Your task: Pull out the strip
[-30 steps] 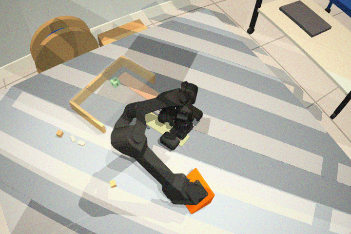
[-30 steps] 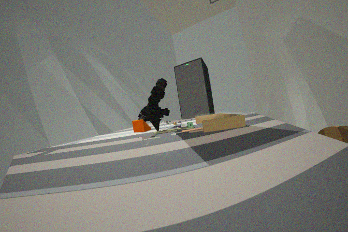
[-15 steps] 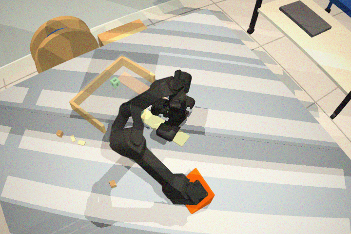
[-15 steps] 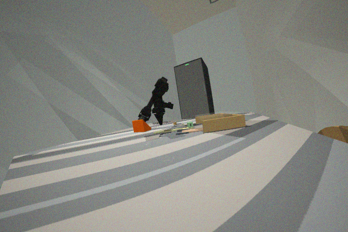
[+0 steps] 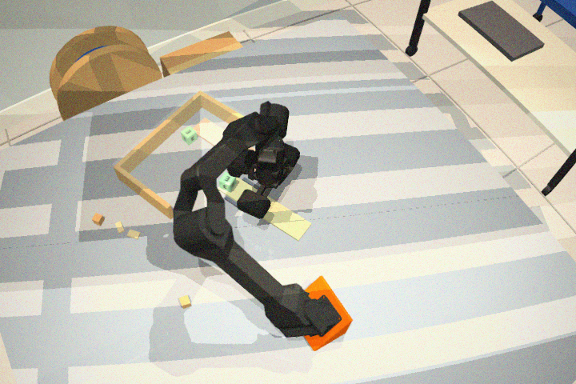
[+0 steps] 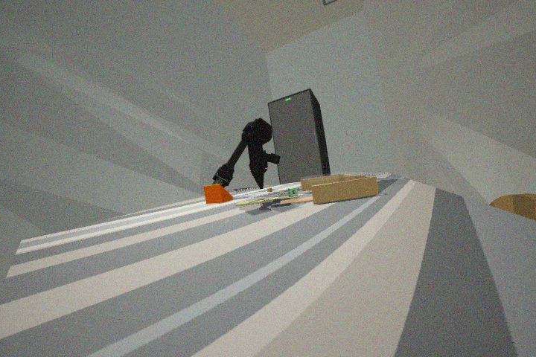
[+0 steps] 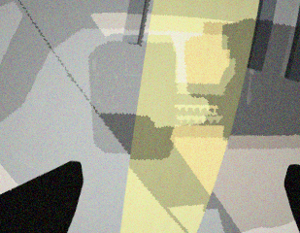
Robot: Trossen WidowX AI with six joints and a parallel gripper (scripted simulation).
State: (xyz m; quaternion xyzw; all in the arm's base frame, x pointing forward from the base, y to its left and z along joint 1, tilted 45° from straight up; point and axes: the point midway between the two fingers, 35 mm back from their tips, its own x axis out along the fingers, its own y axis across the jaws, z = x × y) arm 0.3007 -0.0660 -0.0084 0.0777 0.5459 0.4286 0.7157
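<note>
End effector was wide open, holding nothing, over the yellow strip at frame centre. Labelled cube sat on it, half-hidden. Risk: descending fingers could nudge the cube.

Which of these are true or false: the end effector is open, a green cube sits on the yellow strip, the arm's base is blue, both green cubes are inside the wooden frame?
1. The end effector is open. True; nothing is between its fingers.
2. A green cube sits on the yellow strip. True.
3. The arm's base is blue. False; it is orange.
4. Both green cubes are inside the wooden frame. False; only one cube is, the other lies at the open side.
</note>
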